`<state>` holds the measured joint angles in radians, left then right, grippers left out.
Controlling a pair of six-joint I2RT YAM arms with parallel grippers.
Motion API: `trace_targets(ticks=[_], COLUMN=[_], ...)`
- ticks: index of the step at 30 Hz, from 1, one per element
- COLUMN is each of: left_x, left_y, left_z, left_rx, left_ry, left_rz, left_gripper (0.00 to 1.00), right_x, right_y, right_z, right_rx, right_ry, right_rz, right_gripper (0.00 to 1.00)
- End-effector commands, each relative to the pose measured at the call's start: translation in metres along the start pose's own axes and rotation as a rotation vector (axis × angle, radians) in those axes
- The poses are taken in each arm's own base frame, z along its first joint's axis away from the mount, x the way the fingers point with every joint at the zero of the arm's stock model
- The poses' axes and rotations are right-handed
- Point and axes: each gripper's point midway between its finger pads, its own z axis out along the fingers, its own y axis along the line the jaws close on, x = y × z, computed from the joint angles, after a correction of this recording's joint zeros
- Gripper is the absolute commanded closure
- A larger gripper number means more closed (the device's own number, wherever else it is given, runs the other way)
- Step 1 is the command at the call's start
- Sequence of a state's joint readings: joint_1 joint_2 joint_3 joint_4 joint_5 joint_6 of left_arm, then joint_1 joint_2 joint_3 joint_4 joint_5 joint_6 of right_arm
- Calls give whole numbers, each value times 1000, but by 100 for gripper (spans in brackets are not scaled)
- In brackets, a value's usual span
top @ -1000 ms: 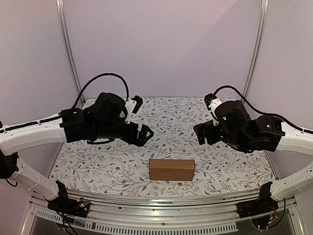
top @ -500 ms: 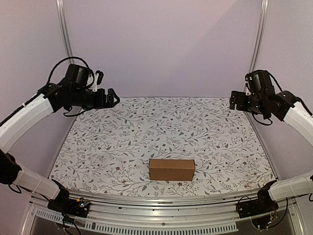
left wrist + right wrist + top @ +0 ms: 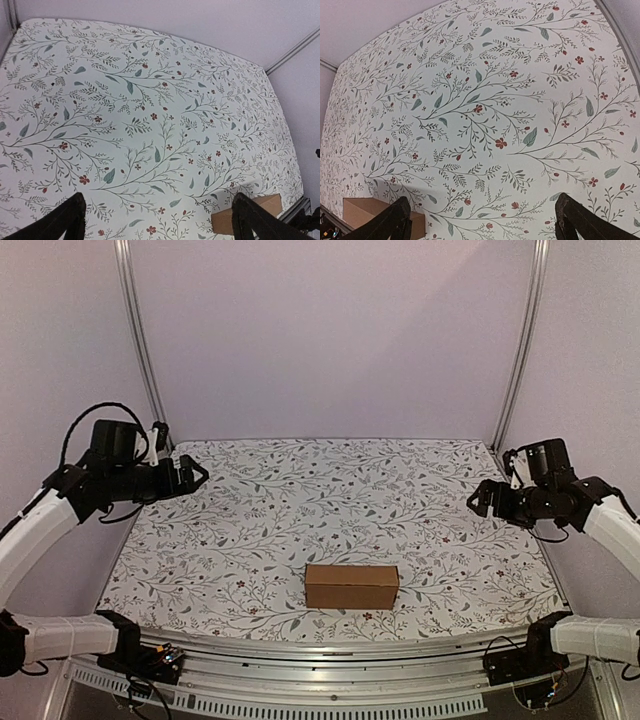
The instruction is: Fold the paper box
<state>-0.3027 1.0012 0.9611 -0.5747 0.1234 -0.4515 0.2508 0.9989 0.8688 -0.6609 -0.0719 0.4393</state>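
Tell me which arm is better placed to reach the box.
Right, marginally: left gripper and right gripper both hang open and empty at the sides, but the right looks nearer the box.

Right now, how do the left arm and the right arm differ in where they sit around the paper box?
The left arm hangs over the left edge of the table, left of the paper box; the right arm hangs over the right edge, right of it. In the overhead view the left arm's jaws appear higher than the right arm's. Shared: both point inward, jaws open and empty, apart from the box.
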Motion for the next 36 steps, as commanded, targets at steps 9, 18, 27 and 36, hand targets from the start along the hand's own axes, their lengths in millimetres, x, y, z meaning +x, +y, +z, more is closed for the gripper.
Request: trace_targets(ticks=[9, 18, 27, 36], left_x=[46, 48, 38, 34], left_y=[-13, -9, 3, 1], left_z=[1, -30, -50, -51], left_rx=[188, 228, 176, 174], left_ry=[36, -144, -264, -261], left_rz=[-106, -78, -76, -84], left_gripper=[1, 1, 0, 0], right_x=[65, 50, 30, 20], right_y=[23, -6, 0, 11], right_z=[1, -11, -29, -39], right_rx=[-233, -104, -126, -166], right_ry=[45, -114, -204, -222], right_rz=[62, 90, 68, 58], right_gripper=[1, 1, 1, 1])
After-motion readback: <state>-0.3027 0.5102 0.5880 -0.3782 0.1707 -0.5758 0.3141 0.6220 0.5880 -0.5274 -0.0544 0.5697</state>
